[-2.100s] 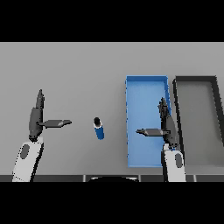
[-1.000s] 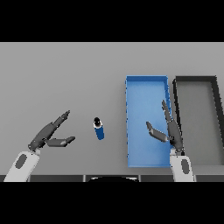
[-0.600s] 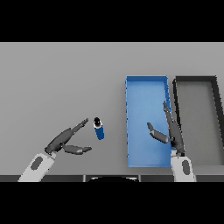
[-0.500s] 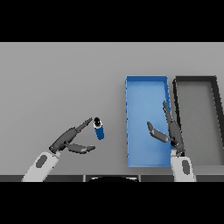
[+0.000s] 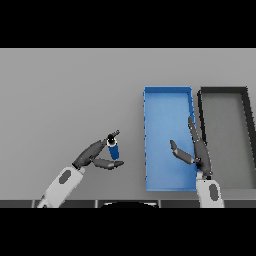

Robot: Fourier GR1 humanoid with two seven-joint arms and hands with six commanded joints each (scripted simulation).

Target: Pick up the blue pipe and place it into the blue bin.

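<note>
The blue pipe (image 5: 114, 148), a short blue cylinder with a dark top, stands on the grey table left of the blue bin (image 5: 168, 95). My left hand (image 5: 92, 155) is right beside it, open: straight fingers reach the pipe's top on its left and the thumb stretches under its base. None of them is curled round the pipe. My right hand (image 5: 196, 150) hovers open over the near right part of the blue bin, fingers straight and thumb pointing left.
A black bin (image 5: 223, 91) stands directly right of the blue bin, their long sides almost touching. The grey table (image 5: 65, 100) stretches to the left and far side.
My left hand has swung from the table's left toward the right and now brackets the pipe. The right hand has stayed over the blue bin, and the pipe has not moved.
</note>
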